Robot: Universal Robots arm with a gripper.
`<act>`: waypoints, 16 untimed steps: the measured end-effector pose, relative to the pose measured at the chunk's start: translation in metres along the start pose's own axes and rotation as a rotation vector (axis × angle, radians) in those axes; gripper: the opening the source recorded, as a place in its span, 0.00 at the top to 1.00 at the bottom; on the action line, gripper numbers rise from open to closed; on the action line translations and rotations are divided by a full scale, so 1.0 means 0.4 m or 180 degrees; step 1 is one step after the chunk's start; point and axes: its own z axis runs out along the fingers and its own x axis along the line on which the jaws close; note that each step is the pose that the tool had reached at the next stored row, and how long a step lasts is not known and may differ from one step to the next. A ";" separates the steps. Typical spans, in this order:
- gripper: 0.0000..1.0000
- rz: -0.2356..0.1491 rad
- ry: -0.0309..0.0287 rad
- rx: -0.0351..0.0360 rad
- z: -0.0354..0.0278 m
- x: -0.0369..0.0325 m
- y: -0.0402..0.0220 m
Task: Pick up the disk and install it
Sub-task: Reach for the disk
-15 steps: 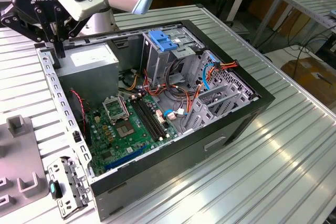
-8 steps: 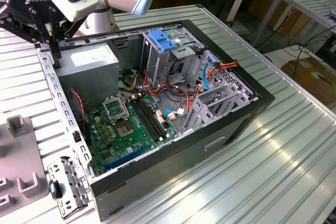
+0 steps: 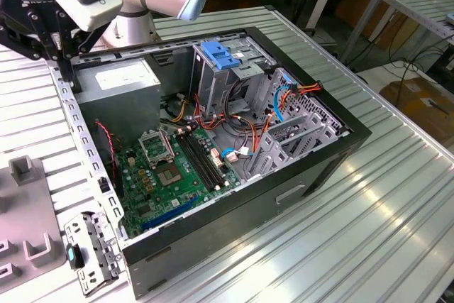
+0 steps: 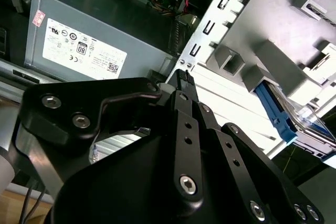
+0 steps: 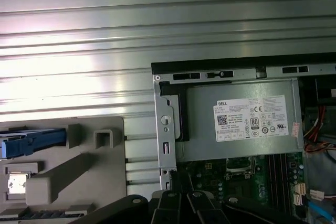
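Observation:
The disk [image 4: 310,129], a flat drive with a white label and blue carrier rails, lies in a grey moulded fixture [image 4: 273,30] beside the open computer case. In the first wrist view the disk's blue rail [image 5: 32,141] shows at the far edge of that fixture [image 5: 79,166]. My gripper [image 4: 181,76] hangs over the case's rear corner near the power supply, apart from the disk, with its black fingers [image 5: 176,203] pressed together and nothing between them. In the exterior view the gripper [image 3: 69,69] is at the upper left, above the case wall.
The open case [image 3: 234,211] holds a green motherboard [image 3: 177,168], a grey power supply [image 3: 117,79] with a white sticker, and a tall metal cage with a blue latch [image 3: 220,54]. Orange and red cables cross the middle. A perforated metal panel [image 3: 92,246] lies beside the case.

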 end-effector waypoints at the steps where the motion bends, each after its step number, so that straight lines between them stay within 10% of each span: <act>1: 0.89 0.0000 0.0000 0.0000 0.000 0.003 0.000; 16: 0.89 0.0000 0.0000 0.0000 0.000 0.043 -0.003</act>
